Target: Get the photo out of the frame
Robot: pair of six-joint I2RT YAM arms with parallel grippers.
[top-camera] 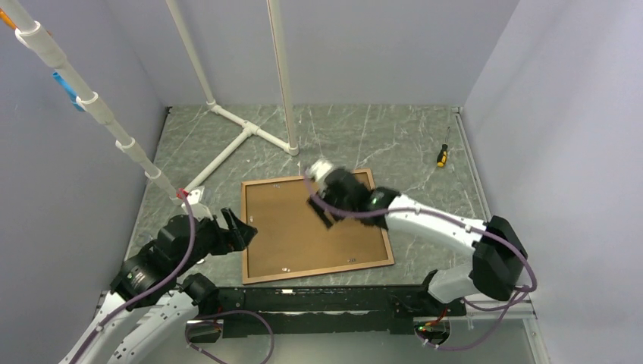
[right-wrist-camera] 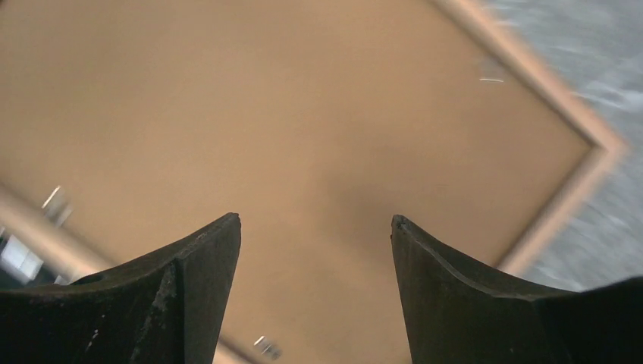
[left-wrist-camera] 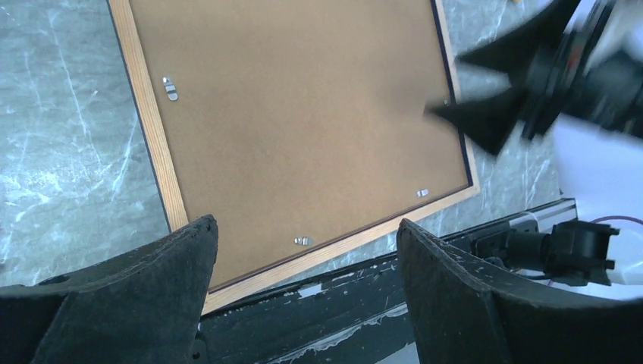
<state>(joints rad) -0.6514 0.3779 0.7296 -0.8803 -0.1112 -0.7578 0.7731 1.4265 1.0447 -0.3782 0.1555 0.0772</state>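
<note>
The frame point(top-camera: 246, 227) lies face down on the marble table, showing its light wooden rim point(left-wrist-camera: 155, 129) and the plain brown backing board point(top-camera: 303, 243) held by small metal tabs point(left-wrist-camera: 170, 89). The photo is hidden under the board. My left gripper point(top-camera: 239, 227) hovers open at the frame's left edge; in its wrist view the gripper point(left-wrist-camera: 307, 227) spans the frame's near corner with nothing between the fingers. My right gripper point(top-camera: 318, 211) hangs open over the board's far right part point(right-wrist-camera: 265, 114), blurred and holding nothing point(right-wrist-camera: 315, 220). It also shows in the left wrist view point(left-wrist-camera: 462, 87).
A white pipe structure point(top-camera: 243, 133) stands at the back left, one pipe slanting over the left arm. A yellow-handled screwdriver point(top-camera: 441, 155) lies at the back right. A black rail point(top-camera: 318, 299) runs along the near edge. Grey walls close in on three sides.
</note>
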